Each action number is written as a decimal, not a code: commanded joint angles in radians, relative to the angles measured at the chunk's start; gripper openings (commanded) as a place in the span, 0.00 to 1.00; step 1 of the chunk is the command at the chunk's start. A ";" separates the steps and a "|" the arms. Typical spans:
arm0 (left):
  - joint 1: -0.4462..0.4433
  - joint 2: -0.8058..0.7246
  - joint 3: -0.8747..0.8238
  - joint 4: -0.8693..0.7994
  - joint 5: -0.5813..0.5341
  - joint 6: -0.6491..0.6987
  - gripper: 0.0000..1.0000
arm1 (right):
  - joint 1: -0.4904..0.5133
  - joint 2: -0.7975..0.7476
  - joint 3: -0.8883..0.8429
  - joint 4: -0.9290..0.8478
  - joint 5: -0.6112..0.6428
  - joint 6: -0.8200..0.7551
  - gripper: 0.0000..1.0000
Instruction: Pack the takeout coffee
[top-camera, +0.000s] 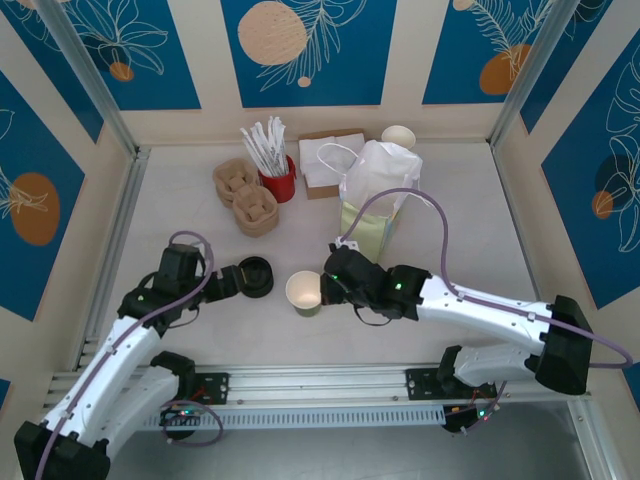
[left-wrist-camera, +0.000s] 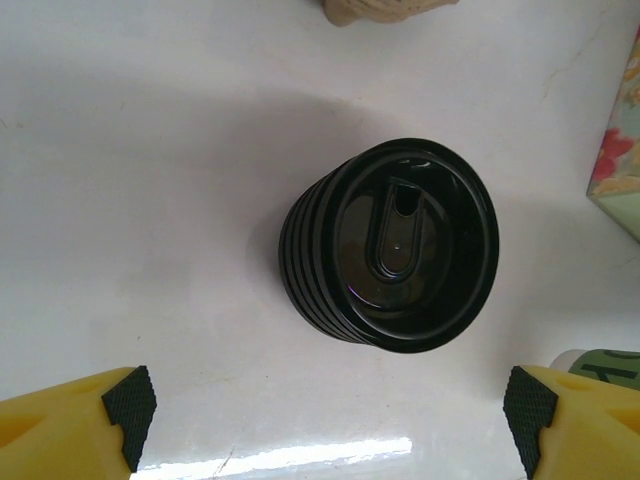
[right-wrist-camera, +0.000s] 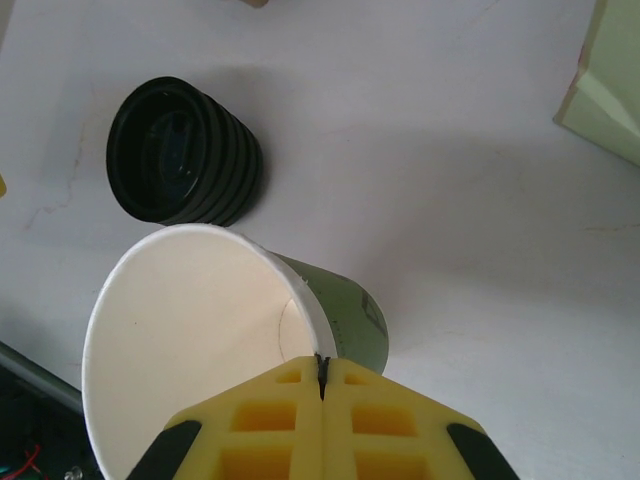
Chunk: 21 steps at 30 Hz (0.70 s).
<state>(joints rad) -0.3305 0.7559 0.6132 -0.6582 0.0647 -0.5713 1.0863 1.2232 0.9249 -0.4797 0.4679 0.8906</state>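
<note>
An olive-green paper cup (top-camera: 303, 292) stands open-topped near the table's front, its white inside (right-wrist-camera: 190, 340) and green side (right-wrist-camera: 350, 310) showing, with no lid on it. My right gripper (top-camera: 322, 290) is shut on its rim (right-wrist-camera: 322, 365), the yellow fingers pinched together over the cup's edge. A stack of black plastic lids (top-camera: 256, 278) sits just left of the cup. My left gripper (left-wrist-camera: 330, 425) is open, its fingertips (left-wrist-camera: 125, 400) spread wide just short of the black lids (left-wrist-camera: 390, 245), touching nothing. The lids (right-wrist-camera: 180, 150) lie beyond the cup in the right wrist view.
A pale green paper bag (top-camera: 368, 225) with white handles stands behind the right gripper. At the back are a red cup of white stirrers (top-camera: 275, 165), brown cardboard carriers (top-camera: 247, 197), a napkin box (top-camera: 325, 160) and a white cup (top-camera: 398, 135).
</note>
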 joint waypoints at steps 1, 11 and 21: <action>-0.009 0.033 -0.015 0.044 0.015 -0.003 0.88 | 0.000 0.025 0.000 0.036 0.018 0.010 0.00; -0.013 0.161 0.011 0.102 0.000 0.038 0.66 | -0.006 0.106 0.007 0.039 0.024 0.018 0.00; -0.021 0.227 0.038 0.123 -0.005 0.066 0.62 | -0.014 0.114 -0.010 0.054 0.013 0.047 0.12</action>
<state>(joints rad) -0.3389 0.9668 0.6151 -0.5568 0.0669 -0.5358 1.0809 1.3338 0.9245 -0.4377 0.4679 0.9020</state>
